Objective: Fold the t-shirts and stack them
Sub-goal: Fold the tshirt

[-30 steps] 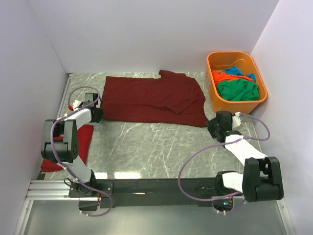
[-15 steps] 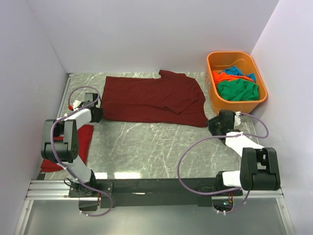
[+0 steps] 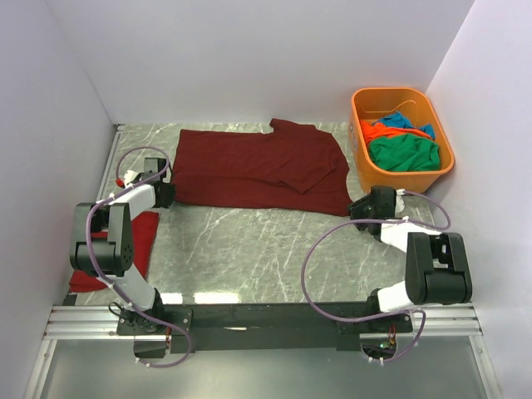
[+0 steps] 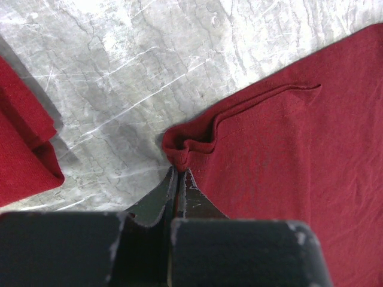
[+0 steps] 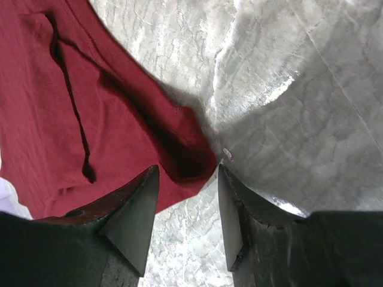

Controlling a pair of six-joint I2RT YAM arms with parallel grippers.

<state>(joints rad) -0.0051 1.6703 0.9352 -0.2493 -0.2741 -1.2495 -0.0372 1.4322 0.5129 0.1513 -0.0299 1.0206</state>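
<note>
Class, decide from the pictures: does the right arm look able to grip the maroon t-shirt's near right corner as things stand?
Probably yes: its open fingers straddle that corner of the maroon t-shirt, and nothing blocks them.

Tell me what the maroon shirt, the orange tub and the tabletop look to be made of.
Maroon shirt: soft knit cloth, matte; fine weave shows, and it creases and folds at the hem.
Orange tub: probably rigid plastic, smooth, slightly shiny; it keeps a moulded rim.
Tabletop: grey marble-look surface, white veins, glossy glare; stone or printed laminate, cannot tell.
</note>
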